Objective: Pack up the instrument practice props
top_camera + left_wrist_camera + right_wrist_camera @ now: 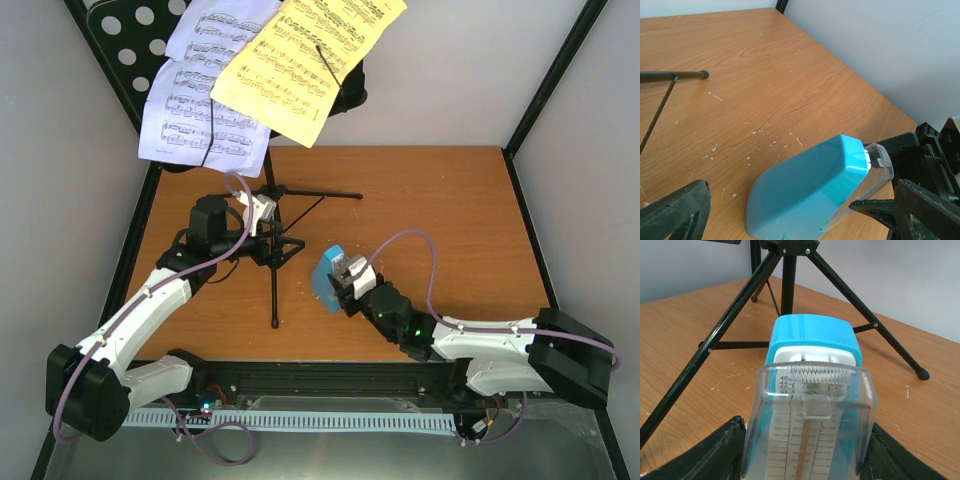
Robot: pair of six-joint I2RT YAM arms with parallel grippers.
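The black tripod music stand (274, 240) stands at the table's left. Its round-holed desk (128, 30) carries white pages (200, 115) and yellow pages (305, 60). The small blue metronome (326, 278) is tilted, base low near the table. My right gripper (347, 275) is shut on its clear cover (807, 430), one finger (705, 455) on each side. My left gripper (285, 248) is open and empty beside the tripod hub, just left of the metronome (810, 195). Its left finger (675, 212) shows at the bottom of the left wrist view.
The tripod legs spread over the wooden table (450, 210); one reaches right (345, 196), one toward the front edge (275, 310). White walls with black frame posts (555, 75) close in the sides and back.
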